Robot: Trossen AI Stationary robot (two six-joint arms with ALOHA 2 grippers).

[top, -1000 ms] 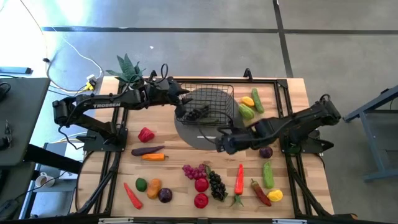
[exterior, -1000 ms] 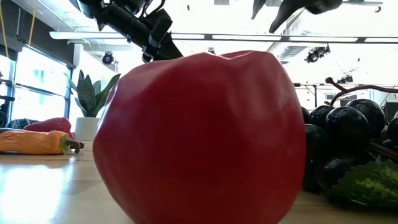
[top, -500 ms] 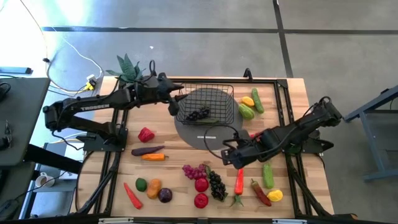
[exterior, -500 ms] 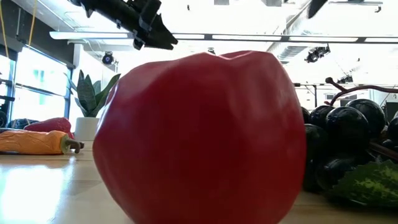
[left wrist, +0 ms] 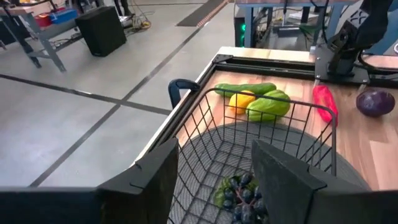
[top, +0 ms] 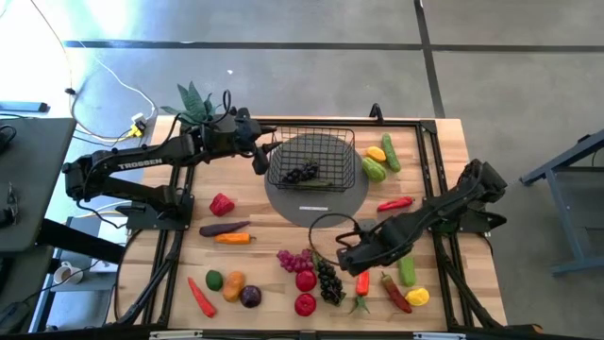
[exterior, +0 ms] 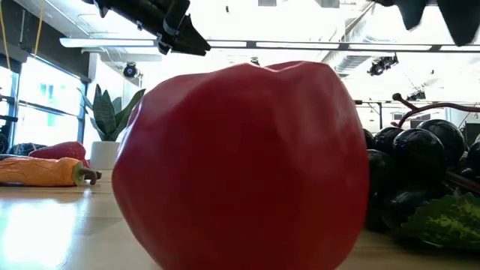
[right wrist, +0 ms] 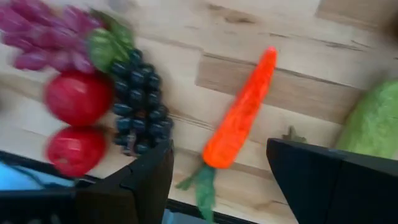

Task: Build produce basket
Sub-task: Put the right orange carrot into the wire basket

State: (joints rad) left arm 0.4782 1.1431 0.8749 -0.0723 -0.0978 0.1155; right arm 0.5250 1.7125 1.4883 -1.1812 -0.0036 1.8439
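The black wire basket stands on a grey disc at the table's far middle, with dark grapes lying inside. My left gripper hovers open just off the basket's left rim, holding nothing. My right gripper points down, open, above an orange-red pepper that lies flat on the table near the front edge; its fingers stand on either side without touching. More produce is spread over the near half of the table.
Beside the pepper lie dark grapes, purple grapes, two red apples and a green cucumber. A red chili lies right of the disc. A potted plant stands at the far left corner. A red apple fills the low view.
My right gripper has gone from the disc's near side toward the table's near edge and down, tipping to point straight down over the orange-red pepper. My left gripper has drawn back up and toward the table's left, off the basket, where the dark grapes stay.
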